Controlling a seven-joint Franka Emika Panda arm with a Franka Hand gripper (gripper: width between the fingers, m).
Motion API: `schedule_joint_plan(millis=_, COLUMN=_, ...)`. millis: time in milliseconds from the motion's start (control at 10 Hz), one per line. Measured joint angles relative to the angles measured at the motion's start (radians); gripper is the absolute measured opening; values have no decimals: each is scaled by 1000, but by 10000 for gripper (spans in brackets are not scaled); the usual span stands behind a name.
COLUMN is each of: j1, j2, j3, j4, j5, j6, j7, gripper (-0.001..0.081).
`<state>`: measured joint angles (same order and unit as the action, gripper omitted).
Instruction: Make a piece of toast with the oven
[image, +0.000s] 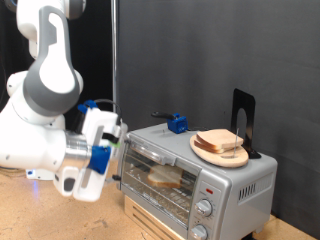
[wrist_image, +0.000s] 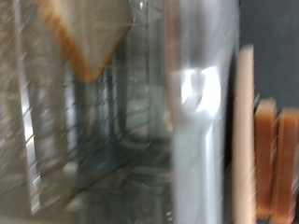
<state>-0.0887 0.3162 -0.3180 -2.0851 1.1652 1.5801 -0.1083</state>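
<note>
The silver oven (image: 190, 180) stands on the wooden table at the exterior view's middle right. A single slice of toast (image: 165, 177) lies on the wire rack inside it, seen through the glass door. My gripper (image: 117, 152) is at the left end of the oven's front, close to the door's upper edge; its fingers are spread open. The wrist view is blurred. It shows a corner of the toast (wrist_image: 79, 37) behind glass and the oven's metal frame (wrist_image: 196, 103). No fingers show there.
A round wooden plate (image: 205, 152) with stacked bread slices (image: 222, 142) sits on the oven's top; it also shows in the wrist view (wrist_image: 245, 140). A blue object (image: 178, 124) and a black upright stand (image: 243, 118) are on top too. Round knobs (image: 205, 207) run down the right front.
</note>
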Motion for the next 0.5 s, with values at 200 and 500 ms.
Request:
schedule_joint_plan(millis=200, j1=1, j2=75, j3=11, j4=78, j5=81, j6=66, j7=24, gripper=805)
schedule_joint_plan(millis=500, j1=1, j2=134, j3=22, j4=140, j5=155, j6=123, j7=29, gripper=805)
